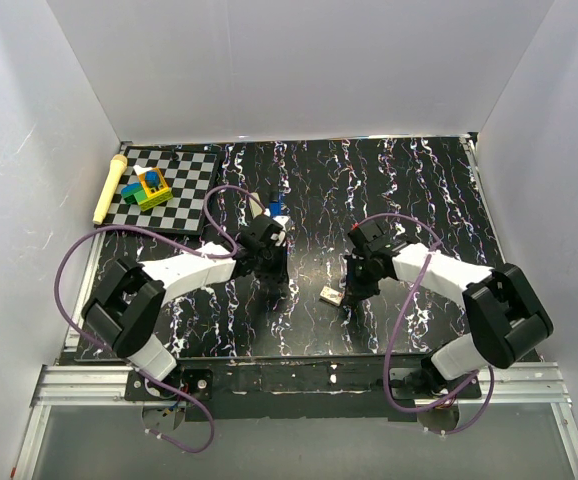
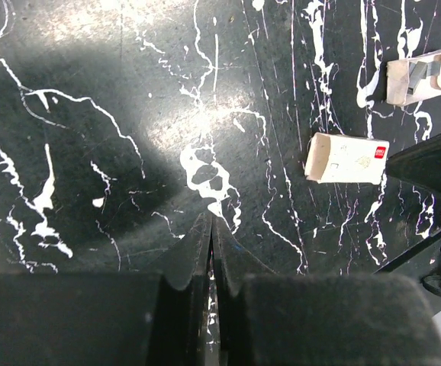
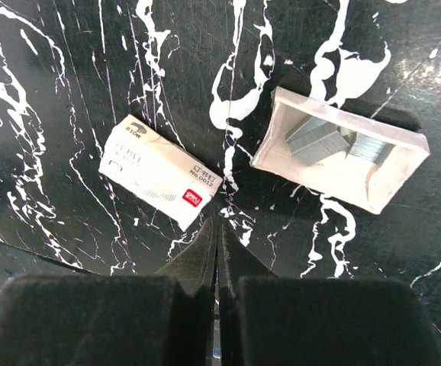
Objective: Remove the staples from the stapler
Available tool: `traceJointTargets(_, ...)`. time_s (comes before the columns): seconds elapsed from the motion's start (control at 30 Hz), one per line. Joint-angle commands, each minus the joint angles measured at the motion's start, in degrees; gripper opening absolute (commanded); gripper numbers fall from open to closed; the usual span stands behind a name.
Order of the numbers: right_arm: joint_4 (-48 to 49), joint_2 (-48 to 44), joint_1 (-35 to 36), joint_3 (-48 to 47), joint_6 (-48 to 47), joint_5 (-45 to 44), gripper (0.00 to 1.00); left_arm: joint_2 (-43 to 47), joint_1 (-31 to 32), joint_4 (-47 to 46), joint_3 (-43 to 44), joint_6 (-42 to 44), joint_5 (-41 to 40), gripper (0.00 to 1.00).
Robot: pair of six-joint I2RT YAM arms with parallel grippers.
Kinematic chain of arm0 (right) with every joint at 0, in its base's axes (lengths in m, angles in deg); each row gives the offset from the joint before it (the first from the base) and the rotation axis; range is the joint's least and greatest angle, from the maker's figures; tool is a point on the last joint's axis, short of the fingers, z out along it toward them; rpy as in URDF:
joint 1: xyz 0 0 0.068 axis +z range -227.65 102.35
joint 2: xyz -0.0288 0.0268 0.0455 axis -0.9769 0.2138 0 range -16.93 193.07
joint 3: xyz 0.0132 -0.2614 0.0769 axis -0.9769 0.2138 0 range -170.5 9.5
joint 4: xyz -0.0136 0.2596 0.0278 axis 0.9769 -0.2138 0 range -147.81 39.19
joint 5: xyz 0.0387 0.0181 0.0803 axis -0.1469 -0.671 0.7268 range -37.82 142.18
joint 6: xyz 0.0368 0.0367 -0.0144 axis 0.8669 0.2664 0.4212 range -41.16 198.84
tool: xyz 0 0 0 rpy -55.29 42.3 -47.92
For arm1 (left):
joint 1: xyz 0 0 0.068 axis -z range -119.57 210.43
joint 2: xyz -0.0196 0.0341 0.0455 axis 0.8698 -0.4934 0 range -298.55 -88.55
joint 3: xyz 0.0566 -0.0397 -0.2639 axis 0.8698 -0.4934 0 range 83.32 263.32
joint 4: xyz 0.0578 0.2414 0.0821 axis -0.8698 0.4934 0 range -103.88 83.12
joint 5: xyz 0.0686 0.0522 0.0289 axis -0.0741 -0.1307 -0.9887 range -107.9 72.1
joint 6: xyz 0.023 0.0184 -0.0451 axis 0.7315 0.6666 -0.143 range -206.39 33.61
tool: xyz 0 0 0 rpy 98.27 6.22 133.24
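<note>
The blue stapler (image 1: 275, 213) shows only in the top view, lying on the black marbled table just beyond my left wrist and partly hidden by it. My left gripper (image 1: 271, 262) (image 2: 210, 223) is shut and empty, its tip low over bare table. My right gripper (image 1: 352, 288) (image 3: 217, 226) is shut and empty. It hangs between a white staple box sleeve (image 3: 159, 183) (image 2: 348, 158) (image 1: 331, 295) on its left and an open white tray (image 3: 339, 149) (image 2: 423, 75) holding silvery staple strips (image 3: 316, 137) on its right. It touches neither.
A checkered mat (image 1: 184, 195) at the back left carries coloured toy blocks (image 1: 149, 187). A cream rounded bar (image 1: 108, 188) lies along its left side. White walls close in the table on three sides. Purple cables loop from both arms.
</note>
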Motion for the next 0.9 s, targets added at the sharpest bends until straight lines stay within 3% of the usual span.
traceJointTargets(0.0, 2.86, 1.70, 0.70, -1.68, 2.04, 0.69, 0.01, -1.39, 0.67, -1.34, 2.93, 0.23, 1.41, 0.00)
traceJointTargets(0.7, 3.31, 8.65, 0.79, -9.77, 2.39, 0.16, 0.01, -3.33, 0.85, -2.39, 2.14, 0.49, 1.50, 0.00)
traceJointTargets(0.87, 1.20, 6.28, 0.79, -10.56, 1.52, -1.24, 0.01, -2.71, 0.85, -2.39, 1.87, 0.58, 1.33, 0.00)
